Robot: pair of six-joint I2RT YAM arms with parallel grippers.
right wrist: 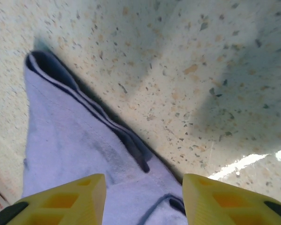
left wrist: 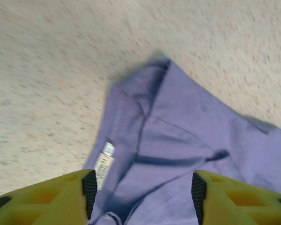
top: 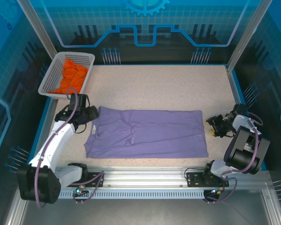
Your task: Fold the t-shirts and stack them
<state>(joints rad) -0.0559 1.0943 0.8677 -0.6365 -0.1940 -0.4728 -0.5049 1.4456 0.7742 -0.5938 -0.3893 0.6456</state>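
Observation:
A lavender-purple t-shirt lies flat across the middle of the table, folded into a long band. My left gripper hovers at its left end, jaws open. In the left wrist view the left gripper stands over the collar area of the purple t-shirt, where a white label shows. My right gripper is at the shirt's right edge, open. In the right wrist view the right gripper hangs just above the layered hem of the t-shirt, holding nothing. An orange t-shirt lies crumpled in the basket.
The white mesh basket sits at the table's back left corner. The speckled table has bare surface behind the purple shirt. Metal rails and the arm bases run along the near edge.

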